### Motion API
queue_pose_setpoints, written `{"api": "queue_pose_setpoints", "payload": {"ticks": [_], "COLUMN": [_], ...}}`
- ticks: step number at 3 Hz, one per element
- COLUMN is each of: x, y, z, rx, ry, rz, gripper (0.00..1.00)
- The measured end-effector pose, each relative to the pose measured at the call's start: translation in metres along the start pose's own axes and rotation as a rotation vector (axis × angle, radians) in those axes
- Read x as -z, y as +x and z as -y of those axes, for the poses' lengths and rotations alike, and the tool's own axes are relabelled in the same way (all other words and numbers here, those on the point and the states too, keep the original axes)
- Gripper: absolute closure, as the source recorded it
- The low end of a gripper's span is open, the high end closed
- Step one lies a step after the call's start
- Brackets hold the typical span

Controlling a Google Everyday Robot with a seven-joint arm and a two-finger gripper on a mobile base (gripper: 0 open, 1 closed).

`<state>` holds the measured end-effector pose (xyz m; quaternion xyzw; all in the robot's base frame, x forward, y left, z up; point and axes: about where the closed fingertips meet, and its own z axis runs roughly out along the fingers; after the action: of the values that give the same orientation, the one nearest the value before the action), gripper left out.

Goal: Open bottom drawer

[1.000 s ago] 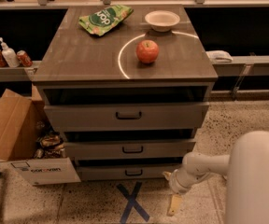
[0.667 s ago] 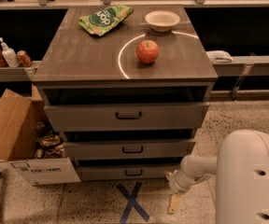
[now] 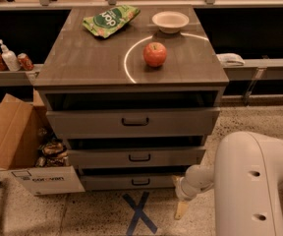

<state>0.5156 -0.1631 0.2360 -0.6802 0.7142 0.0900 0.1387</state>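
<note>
The bulky white robot arm (image 3: 252, 181) ran off the right and bottom edges; its gripper (image 3: 180, 200) sat low, just right of the slim grey bottom drawer (image 3: 112, 182). The brown cardboard box (image 3: 11, 139) was cropped at left, its contents unreadable.

Speckled floor (image 3: 97, 215) before the slim grey bottom drawer (image 3: 107, 182) is free. An open brown cardboard box (image 3: 14, 141) crowds its left end; the gripper (image 3: 180, 196) hangs low by its right.

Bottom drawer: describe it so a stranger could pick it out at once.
Find the grey cabinet with an apple on top; it has three stacked drawer fronts. The bottom drawer is the lowest, with the gripper hanging in front of its right end. Its front is the slimmest of the three, with a small black handle.
</note>
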Motion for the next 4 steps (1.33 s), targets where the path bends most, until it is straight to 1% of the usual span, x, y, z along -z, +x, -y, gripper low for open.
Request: {"api": "queue_pose_setpoints", "payload": {"ticks": [1,2,3,4], "x": [-0.008,-0.015,-0.023,-0.033], "y": [-0.006,-0.011,-0.014,-0.018], "z": [0.011,0.027,0.042,0.053], "rx": [0.031,0.063,0.082,0.093], "ry": [0.038,0.064,0.076,0.071], "rz": [0.046,0.105,0.13,0.138], "gripper": [0.0,0.0,0.0,0.0]}}
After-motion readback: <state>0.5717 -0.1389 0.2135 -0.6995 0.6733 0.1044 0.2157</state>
